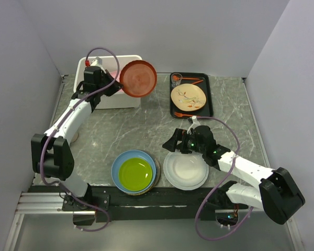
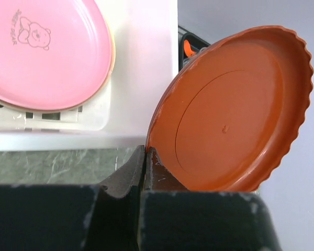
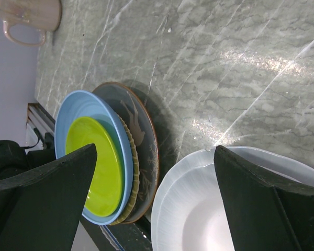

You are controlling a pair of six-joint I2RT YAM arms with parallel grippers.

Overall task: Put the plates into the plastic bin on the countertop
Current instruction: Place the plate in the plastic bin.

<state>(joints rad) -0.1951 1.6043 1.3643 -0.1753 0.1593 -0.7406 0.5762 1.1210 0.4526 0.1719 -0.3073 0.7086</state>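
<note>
Pinched red-brown plate (image 2: pixel 230 110) by rim in left gripper (image 2: pixel 145 157) beside plastic bin (image 2: pixel 141 63) wall; risked slippage or wall strike. Held right gripper (image 3: pixel 156 151) spread wide, empty.

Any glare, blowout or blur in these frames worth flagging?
Right wrist: bright glare patches on the countertop, and the white plate looks nearly washed out. Left wrist: the red-brown plate is sharp, while the plastic bin wall is very bright with little detail. Top external: even light, soft shadows, no visible blur.
</note>
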